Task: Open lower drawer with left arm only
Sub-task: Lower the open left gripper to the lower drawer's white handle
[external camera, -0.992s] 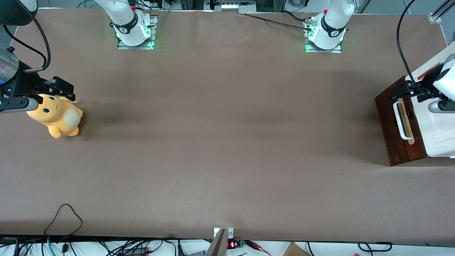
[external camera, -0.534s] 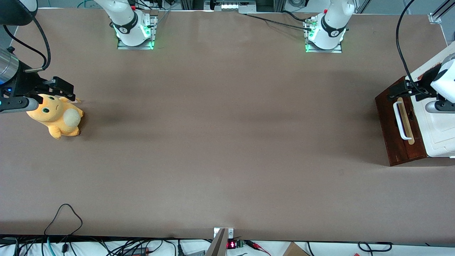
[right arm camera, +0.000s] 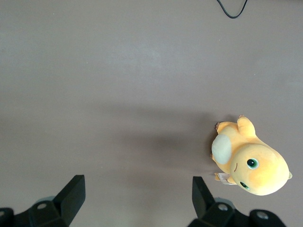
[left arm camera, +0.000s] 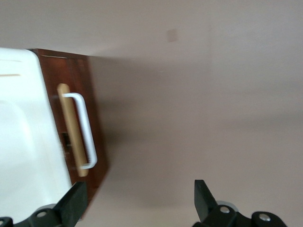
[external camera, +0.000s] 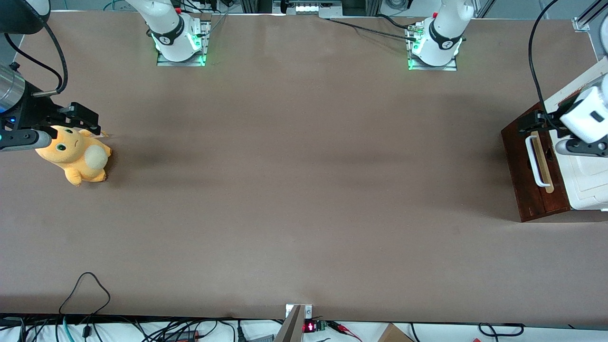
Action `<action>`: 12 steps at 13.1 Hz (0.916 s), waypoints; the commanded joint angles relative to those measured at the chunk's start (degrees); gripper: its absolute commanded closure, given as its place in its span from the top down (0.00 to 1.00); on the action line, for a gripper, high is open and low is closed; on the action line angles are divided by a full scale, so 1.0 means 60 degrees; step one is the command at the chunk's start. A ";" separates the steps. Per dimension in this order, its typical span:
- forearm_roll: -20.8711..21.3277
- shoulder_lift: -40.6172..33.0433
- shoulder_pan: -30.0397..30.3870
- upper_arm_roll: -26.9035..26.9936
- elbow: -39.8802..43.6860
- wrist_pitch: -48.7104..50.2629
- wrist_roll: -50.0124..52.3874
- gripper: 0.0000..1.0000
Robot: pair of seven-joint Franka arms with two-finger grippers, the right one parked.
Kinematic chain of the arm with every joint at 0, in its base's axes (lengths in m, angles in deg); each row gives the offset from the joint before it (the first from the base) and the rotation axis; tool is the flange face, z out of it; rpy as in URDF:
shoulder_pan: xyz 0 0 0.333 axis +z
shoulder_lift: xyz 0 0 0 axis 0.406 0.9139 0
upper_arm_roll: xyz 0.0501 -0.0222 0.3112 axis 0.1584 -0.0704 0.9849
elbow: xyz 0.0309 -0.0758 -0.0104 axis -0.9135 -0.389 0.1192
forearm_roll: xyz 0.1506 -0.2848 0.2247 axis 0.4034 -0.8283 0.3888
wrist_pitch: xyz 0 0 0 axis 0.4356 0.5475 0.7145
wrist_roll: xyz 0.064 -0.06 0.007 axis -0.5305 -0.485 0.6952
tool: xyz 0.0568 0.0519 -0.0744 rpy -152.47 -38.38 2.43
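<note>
One dark reddish-brown wooden lower drawer front [external camera: 520, 164] with a white bar handle [external camera: 534, 161] on a pale wood strip [left arm camera: 71, 127] stands at the working arm's end of the brown table [external camera: 304, 190], under a cream-white cabinet top [external camera: 586, 178]. The small black two-finger gripper [external camera: 528, 124] of the glossy white left arm [external camera: 586, 118] hovers above the handle's end farther from the front camera, fingers [left arm camera: 73, 203] spread wide, grasping nothing. One orange plush toy [external camera: 76, 156] lies toward the parked arm's end
</note>
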 commanded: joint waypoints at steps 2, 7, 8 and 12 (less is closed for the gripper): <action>0.3422 0.0422 0.0066 -0.1772 0.0114 0.0746 0.1551 0.99; 0.7455 0.1477 0.0155 -0.2479 -0.1581 0.0821 0.4259 0.97; 0.7882 0.1711 0.0155 -0.2495 -0.1948 0.0821 0.5079 0.97; 0.9407 0.3130 0.0155 -0.2480 -0.2668 0.0880 0.7700 0.99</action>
